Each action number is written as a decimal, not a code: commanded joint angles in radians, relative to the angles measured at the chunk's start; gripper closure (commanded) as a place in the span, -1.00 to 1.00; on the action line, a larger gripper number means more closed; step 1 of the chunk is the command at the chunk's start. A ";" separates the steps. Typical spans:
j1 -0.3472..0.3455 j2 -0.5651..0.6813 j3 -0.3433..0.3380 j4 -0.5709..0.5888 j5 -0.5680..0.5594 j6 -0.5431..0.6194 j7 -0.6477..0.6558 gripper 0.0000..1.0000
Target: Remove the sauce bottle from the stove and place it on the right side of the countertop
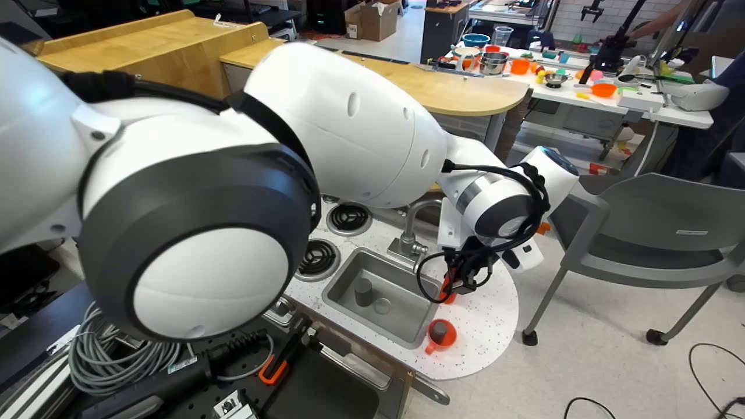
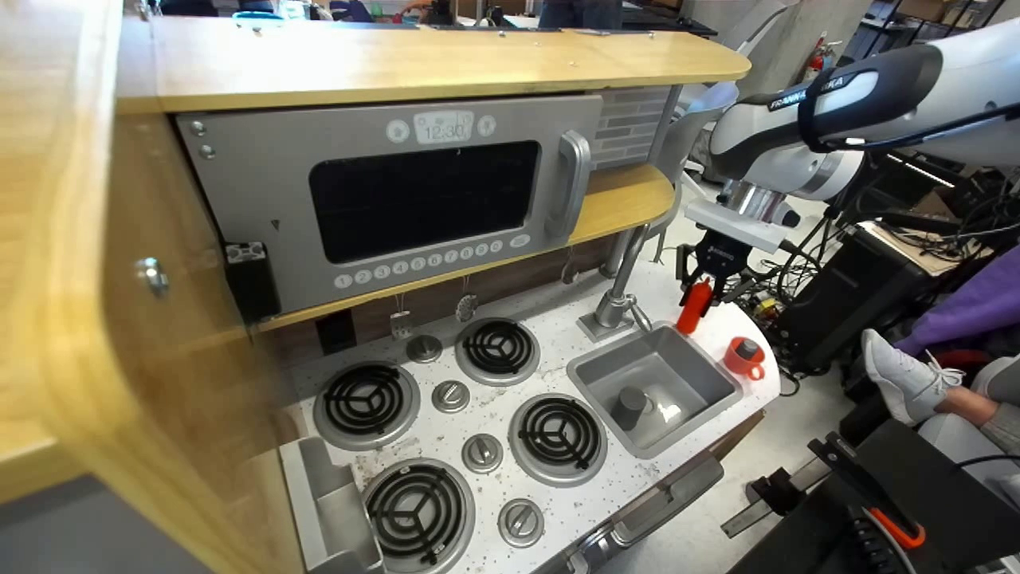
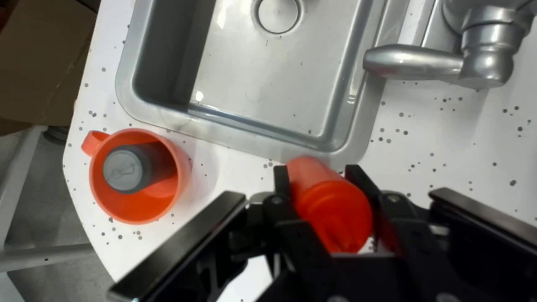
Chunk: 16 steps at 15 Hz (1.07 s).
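The red sauce bottle (image 2: 693, 314) is between the fingers of my gripper (image 2: 696, 300) over the right part of the white countertop (image 1: 489, 317), by the sink's corner. In the wrist view the fingers (image 3: 317, 171) sit close against both sides of the bottle (image 3: 329, 203), its nozzle pointing toward the palm. The bottle is partly hidden by the gripper (image 1: 461, 279) in an exterior view (image 1: 448, 295). I cannot tell if its base touches the countertop. The stove (image 2: 430, 434) with its black burners has no bottle on it.
A red-orange cup (image 3: 136, 176) with a grey cylinder inside stands on the countertop near the bottle. The steel sink (image 2: 594, 363) holds a grey cylinder (image 2: 629, 406). The faucet (image 2: 625, 271) rises behind the sink. A grey microwave-like box (image 2: 287, 191) stands over the stove.
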 commanded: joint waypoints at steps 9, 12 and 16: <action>-0.025 0.121 0.010 0.242 -0.029 -0.072 0.089 -0.25; -0.022 0.132 0.009 0.261 -0.040 -0.079 0.086 -0.54; -0.018 0.097 0.020 0.208 -0.050 -0.050 0.070 -1.00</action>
